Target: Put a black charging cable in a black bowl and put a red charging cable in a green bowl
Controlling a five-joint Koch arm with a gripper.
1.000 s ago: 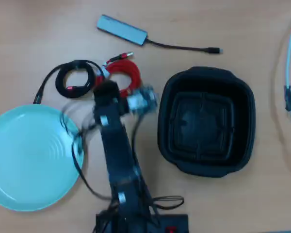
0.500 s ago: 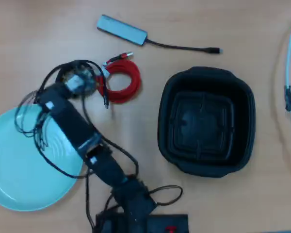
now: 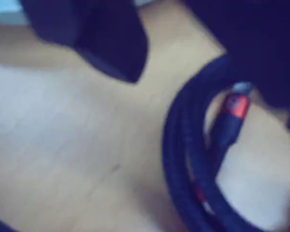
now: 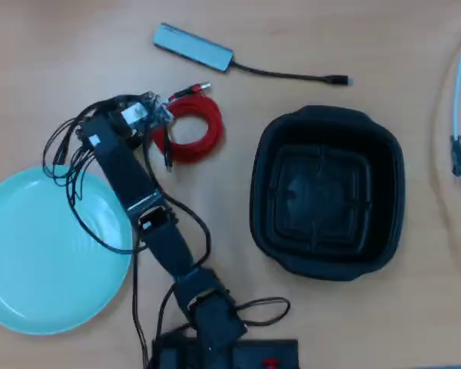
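The black charging cable (image 3: 193, 159) lies coiled on the counter (image 4: 353, 31), its loops filling the blurred wrist view with a red-marked plug (image 3: 234, 106) resting inside the ring, while from overhead the coil is almost wholly covered by the arm's head. The arm (image 4: 138, 200) has swung in the past second from above the red charging cable (image 4: 190, 129) across to the black coil, and in the last half second has edged slightly back toward the red one, settling with the tool (image 4: 142, 115) low over the black loops. The red coil, now uncovered, sits just right of the tool in the overhead view, apparently where it lay before. One dark jaw shows at the top of the wrist view, the tool is partly open, and nothing shows a grip on the cable. The green bowl (image 4: 31, 254) at lower left and the black bowl (image 4: 326, 192) at right both stand empty, so neither cable has been delivered. The shift suggests the black cable is being taken first; it would then have to travel past the red coil to reach the black bowl well to the right. A grey hub (image 4: 194, 46) and its lead lie untouched at the top.
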